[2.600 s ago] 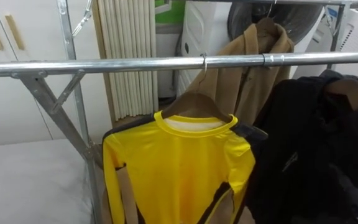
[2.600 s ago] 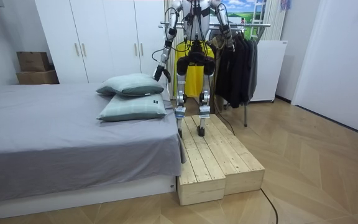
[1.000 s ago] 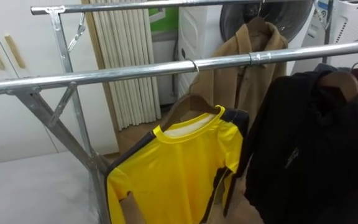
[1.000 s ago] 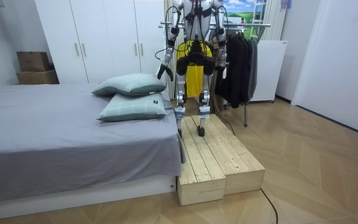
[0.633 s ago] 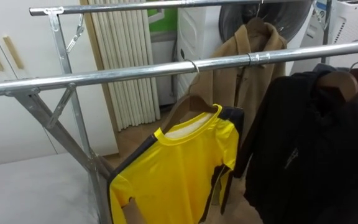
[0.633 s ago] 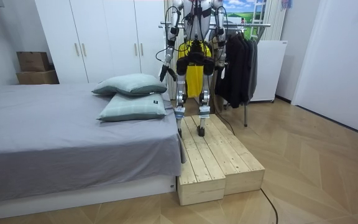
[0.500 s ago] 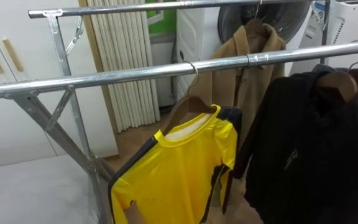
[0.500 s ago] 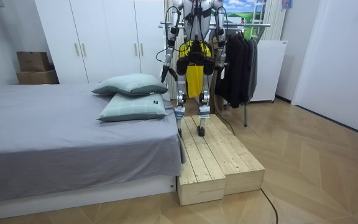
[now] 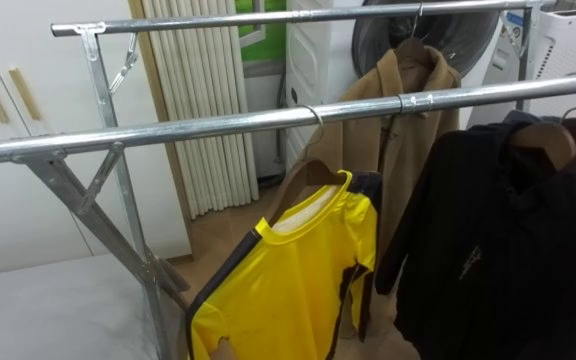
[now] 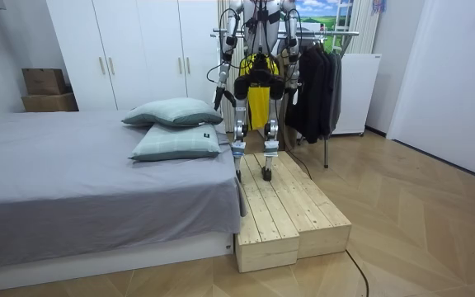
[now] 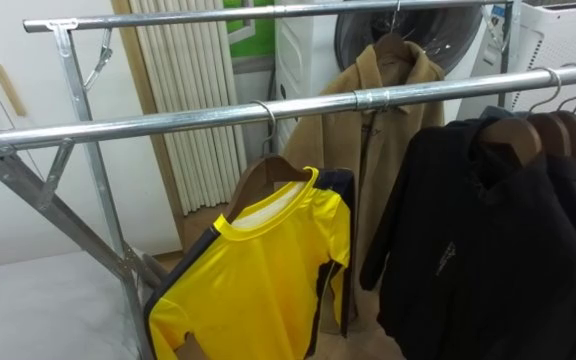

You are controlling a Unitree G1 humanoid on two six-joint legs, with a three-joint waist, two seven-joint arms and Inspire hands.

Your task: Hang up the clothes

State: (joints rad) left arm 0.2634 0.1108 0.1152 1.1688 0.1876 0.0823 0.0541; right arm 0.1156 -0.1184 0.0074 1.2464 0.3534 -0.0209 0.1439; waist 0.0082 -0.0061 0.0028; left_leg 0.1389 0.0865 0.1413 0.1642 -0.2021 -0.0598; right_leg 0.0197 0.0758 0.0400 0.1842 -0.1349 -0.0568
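Shirt (image 9: 288,280), yellow, hangs free on its wooden hanger (image 9: 303,175), hooked over the front rail (image 9: 188,127) and turned more edge-on than a second ago. Left hand (image 10: 218,93) and right hand (image 10: 291,82) are lowered, both spread open. Hanging looks done. Robot stands on a wooden platform (image 10: 291,206) beside the bed (image 10: 81,181).
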